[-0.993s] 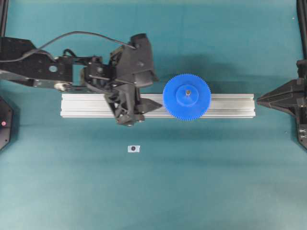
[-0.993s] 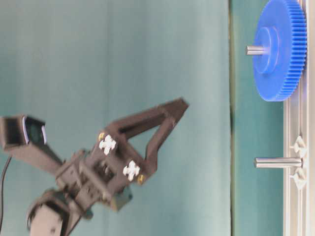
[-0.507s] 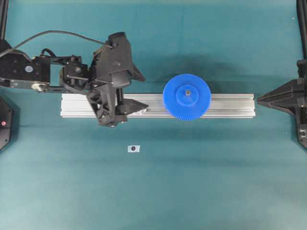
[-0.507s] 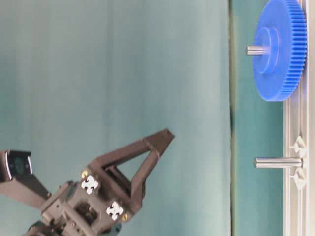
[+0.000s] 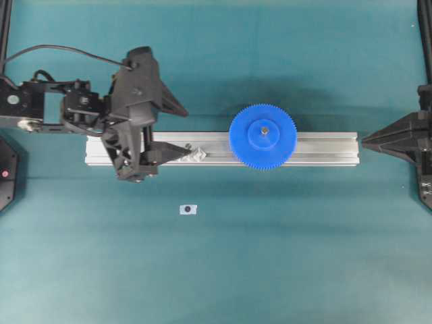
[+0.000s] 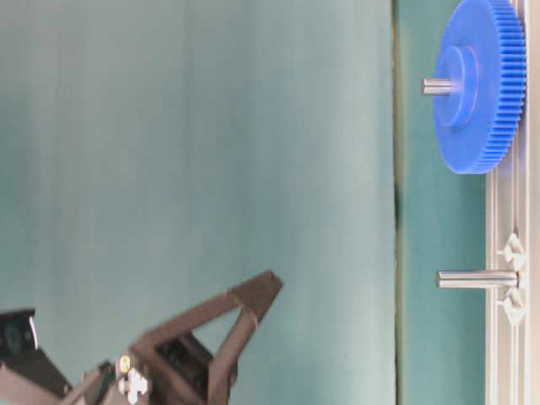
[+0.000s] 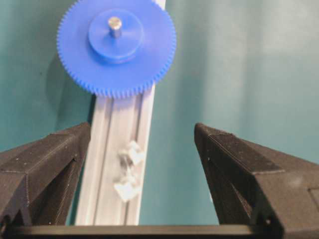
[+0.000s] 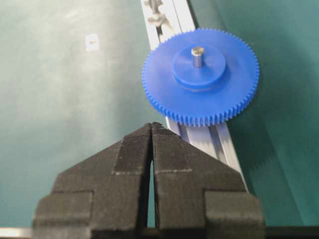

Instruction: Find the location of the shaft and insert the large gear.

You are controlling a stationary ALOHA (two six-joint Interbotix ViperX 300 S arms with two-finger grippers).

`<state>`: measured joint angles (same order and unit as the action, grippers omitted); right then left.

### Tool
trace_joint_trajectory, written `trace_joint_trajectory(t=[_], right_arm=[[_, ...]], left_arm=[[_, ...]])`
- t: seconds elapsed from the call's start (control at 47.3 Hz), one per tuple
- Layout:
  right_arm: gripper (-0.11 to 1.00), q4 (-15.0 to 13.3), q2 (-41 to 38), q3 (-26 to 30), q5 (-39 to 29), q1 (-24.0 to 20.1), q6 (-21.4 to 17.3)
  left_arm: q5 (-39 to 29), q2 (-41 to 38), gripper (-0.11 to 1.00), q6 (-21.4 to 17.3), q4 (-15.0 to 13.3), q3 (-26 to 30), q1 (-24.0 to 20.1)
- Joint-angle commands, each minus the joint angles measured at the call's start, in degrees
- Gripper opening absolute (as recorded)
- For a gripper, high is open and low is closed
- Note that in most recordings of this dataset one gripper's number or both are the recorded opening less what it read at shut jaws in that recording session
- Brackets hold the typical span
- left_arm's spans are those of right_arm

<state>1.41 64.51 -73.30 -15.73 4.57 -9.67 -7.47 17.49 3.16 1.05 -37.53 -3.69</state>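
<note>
Overhead view: the large gear (image 5: 262,136) sits flat on the aluminium rail (image 5: 324,148), right of the rail's middle, w/ the shaft (image 5: 264,129) poking up through its centre hole. Gear is wider than the rail, overhanging both long edges. The left gripper (image 5: 177,130) hangs over the rail's left part, tips pointing toward the gear, well apart from it; its fingers stand wide apart, nothing between them. Just past the lower tip, small clear mounts (image 5: 197,154) show on the rail. The right gripper (image 5: 365,141) sits off the rail's right end, clear of it. A small white tag (image 5: 187,209) w/ a dark dot lies on the teal counter (image 5: 283,256), below the rail.

Table-level view (scene turned sideways): gear (image 6: 480,84) on edge at top right, seated against the rail (image 6: 513,354), shaft (image 6: 439,86) sticking out through the raised hub. Further along the rail a second pin (image 6: 475,278) stands bare between two clear mounts. One finger (image 6: 221,325) of the left gripper shows at bottom left, away from rail and gear.

Left wrist view: both fingers (image 7: 45,169) spread to the frame's sides, empty. Rail (image 7: 112,164) runs up between them past the blurred clear mounts (image 7: 128,169) to the gear (image 7: 116,47), shaft (image 7: 115,26) in its hub.

Right wrist view: fingers (image 8: 130,164) pressed together, holding nothing. Gear (image 8: 200,77) on the rail (image 8: 212,142) just beyond the tips, not touching; shaft (image 8: 197,56) upright in the hub. White tag (image 8: 91,42) on the counter at upper left.
</note>
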Motion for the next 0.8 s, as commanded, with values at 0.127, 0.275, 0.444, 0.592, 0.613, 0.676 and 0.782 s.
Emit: trace_joint_trajectory(t=[0.127, 0.275, 0.444, 0.592, 0.613, 0.676, 0.782], right_arm=[[0.02, -0.09, -0.26, 0.53, 0.26, 0.09, -0.53], [0.02, -0.09, -0.26, 0.53, 0.26, 0.09, -0.53], [0.02, -0.09, 0.00, 0.53, 0.26, 0.09, -0.53], [0.02, -0.09, 0.88, 0.35, 0.26, 0.09, -0.53], [0.02, -0.18, 1.05, 0.26, 0.26, 0.09, -0.53], [0.02, -0.09, 1.49, 0.26, 0.18, 0.09, -0.53], [0.02, -0.09, 1.67, 0.26, -0.62, 0.09, -0.53]], left_arm=[[0.35, 3.87, 0.86, -0.26, 0.18, -1.32, 0.62], [0.26, 5.19, 0.86, -0.18, 0.18, -2.02, 0.70], [0.26, 6.42, 0.85, -0.18, 0.18, -2.99, 0.88], [0.26, 7.47, 0.85, -0.18, 0.18, -3.78, 1.32], [0.26, 7.56, 0.85, -0.18, 0.18, -3.87, 1.32], [0.26, 8.00, 0.85, -0.18, 0.18, -4.04, 1.41], [0.26, 8.44, 0.85, -0.18, 0.18, -4.39, 1.49]])
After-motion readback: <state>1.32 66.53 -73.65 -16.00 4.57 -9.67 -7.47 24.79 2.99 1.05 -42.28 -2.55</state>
